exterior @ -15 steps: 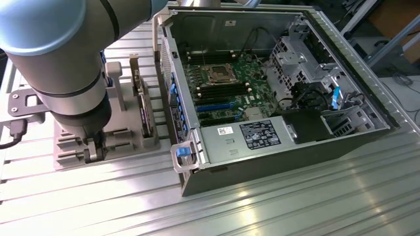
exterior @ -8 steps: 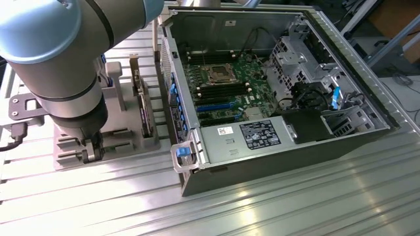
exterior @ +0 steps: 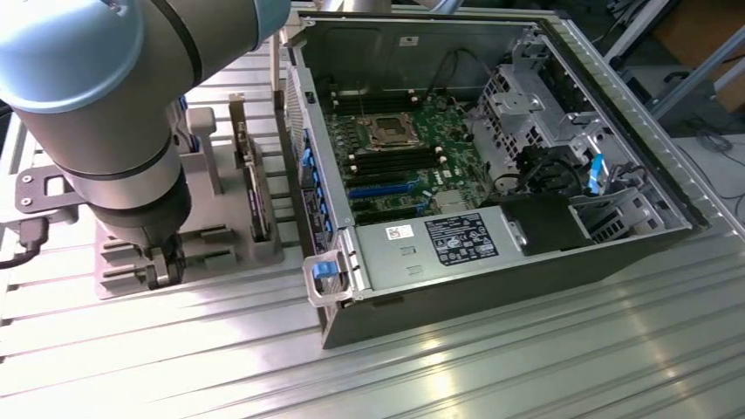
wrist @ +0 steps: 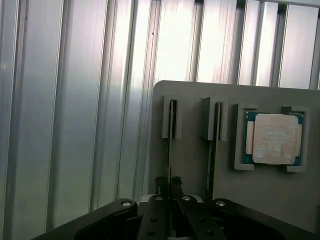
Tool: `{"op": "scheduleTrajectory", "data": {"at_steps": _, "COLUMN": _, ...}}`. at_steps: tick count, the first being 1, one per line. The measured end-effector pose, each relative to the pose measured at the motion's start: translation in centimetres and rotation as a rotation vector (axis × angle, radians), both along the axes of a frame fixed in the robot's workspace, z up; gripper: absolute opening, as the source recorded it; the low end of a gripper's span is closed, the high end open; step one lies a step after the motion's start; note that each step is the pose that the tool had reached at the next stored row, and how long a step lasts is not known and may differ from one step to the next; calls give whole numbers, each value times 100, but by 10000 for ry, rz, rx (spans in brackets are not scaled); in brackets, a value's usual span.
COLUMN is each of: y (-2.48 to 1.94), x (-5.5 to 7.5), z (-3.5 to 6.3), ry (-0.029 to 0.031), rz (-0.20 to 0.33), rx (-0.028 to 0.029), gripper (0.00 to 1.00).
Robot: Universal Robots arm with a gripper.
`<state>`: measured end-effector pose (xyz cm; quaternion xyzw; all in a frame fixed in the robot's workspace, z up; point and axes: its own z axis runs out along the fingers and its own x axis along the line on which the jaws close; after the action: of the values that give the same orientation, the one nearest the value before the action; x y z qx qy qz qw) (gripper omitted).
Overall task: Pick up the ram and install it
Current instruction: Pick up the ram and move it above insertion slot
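Observation:
The ram (wrist: 170, 145) stands edge-on in a slot of the grey holder block (wrist: 190, 170), showing as a thin dark stick. My gripper (wrist: 169, 183) sits low over it, its two black fingers (wrist: 160, 182) pressed to either side of the stick's near end. A second thin stick (wrist: 214, 150) stands in the neighbouring slot. In the exterior view my gripper (exterior: 157, 262) is down at the holder block (exterior: 215, 249), to the exterior view's left of the open computer case (exterior: 489, 262). The motherboard's long black memory slots (exterior: 396, 163) lie beside the processor socket (exterior: 386, 131).
A square silver processor chip (wrist: 273, 138) rests in a recess of the holder. A wider expansion card (exterior: 257, 188) stands upright in the holder near the case wall. Power supply (exterior: 448, 240), drive cage (exterior: 536, 113) and cables crowd the case. Ribbed metal table (exterior: 524, 367) surrounds everything.

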<state>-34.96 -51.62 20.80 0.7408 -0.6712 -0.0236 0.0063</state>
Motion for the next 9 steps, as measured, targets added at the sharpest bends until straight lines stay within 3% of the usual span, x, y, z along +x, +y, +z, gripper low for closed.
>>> {"op": "scheduleTrajectory", "data": {"at_steps": 2, "y": 0, "x": -1, "z": 17, "ry": 1, "rz": 0, "rx": 0, "gripper": 13}}
{"op": "scheduleTrajectory", "data": {"at_steps": 9, "y": 0, "x": 0, "z": 229, "ry": 0, "rz": 0, "rx": 1, "gripper": 13}}
